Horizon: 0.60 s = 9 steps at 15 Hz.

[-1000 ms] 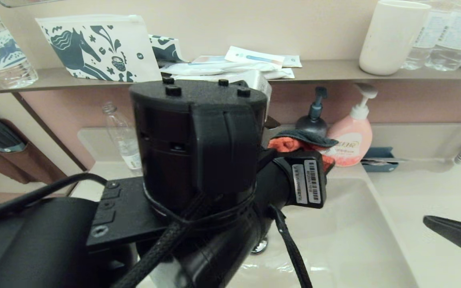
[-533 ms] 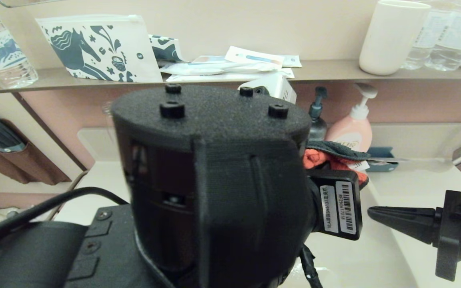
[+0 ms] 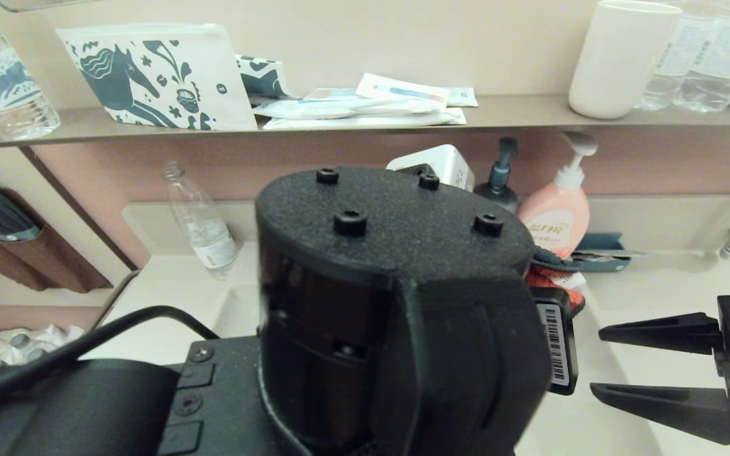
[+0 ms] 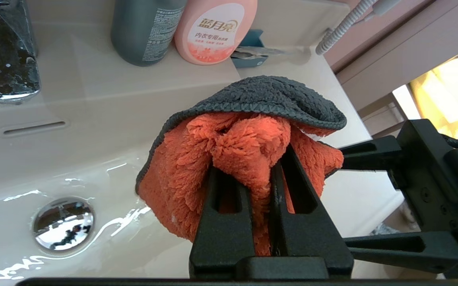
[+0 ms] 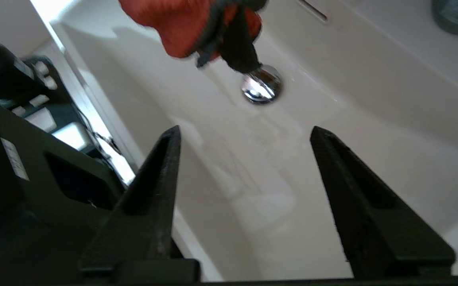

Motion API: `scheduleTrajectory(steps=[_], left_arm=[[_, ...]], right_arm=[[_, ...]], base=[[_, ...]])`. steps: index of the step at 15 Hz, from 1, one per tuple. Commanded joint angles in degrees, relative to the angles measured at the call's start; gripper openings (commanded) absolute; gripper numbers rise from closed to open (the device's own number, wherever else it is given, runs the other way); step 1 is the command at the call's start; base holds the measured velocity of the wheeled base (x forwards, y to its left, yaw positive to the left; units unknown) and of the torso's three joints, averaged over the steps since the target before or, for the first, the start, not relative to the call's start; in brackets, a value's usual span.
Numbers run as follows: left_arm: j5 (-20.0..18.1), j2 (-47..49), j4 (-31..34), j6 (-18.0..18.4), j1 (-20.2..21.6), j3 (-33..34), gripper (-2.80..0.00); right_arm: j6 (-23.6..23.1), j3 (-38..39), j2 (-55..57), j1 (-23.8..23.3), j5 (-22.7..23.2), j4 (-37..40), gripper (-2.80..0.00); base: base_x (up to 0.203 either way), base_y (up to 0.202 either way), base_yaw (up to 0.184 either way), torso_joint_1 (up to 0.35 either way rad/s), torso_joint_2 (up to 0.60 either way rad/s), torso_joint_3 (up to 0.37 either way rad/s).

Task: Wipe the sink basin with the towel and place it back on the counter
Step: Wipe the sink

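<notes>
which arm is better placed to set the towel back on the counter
Left, probably. Its end effector is already shut on the towel, held above the sink basin near the counter. The right end effector is open and holds nothing.

A bathroom is shown: a glossy off-white sink basin [image 4: 94,131] with a chrome drain plug [image 4: 63,223] is set into a vanity counter [image 3: 663,291]. Soap pump bottles [image 3: 558,215] are stood at its back ledge, and a wall shelf [image 3: 511,114] is stocked with toiletry sachets [image 3: 365,104], a cup [image 3: 618,57] and water bottles [image 3: 694,54].
</notes>
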Motion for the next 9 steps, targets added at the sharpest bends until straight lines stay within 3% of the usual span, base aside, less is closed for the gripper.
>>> scheduleTrajectory(steps=[1,5,9], left_arm=[[0.22,-0.06,-0.08,-0.36,-0.06,-0.05,-2.80],[0.31,-0.51,1.59,-0.47,-0.11,-1.38,-2.80],[0.31,-0.68,5.10,-4.74,-0.23,-4.81,-2.80]], right_arm=[[-1.30,-1.39,1.81,-0.53,0.47,0.52,0.00],[-4.50,-1.55,4.84,-0.59,2.01,0.24,0.00],[-4.63,-0.98,6.83,-0.60,4.24,-5.27,0.00]], base=[[0.000,0.000,0.000,0.000,0.00,0.000],[0.000,0.000,0.000,0.000,0.00,0.000],[0.000,0.000,0.000,0.000,0.00,0.000]])
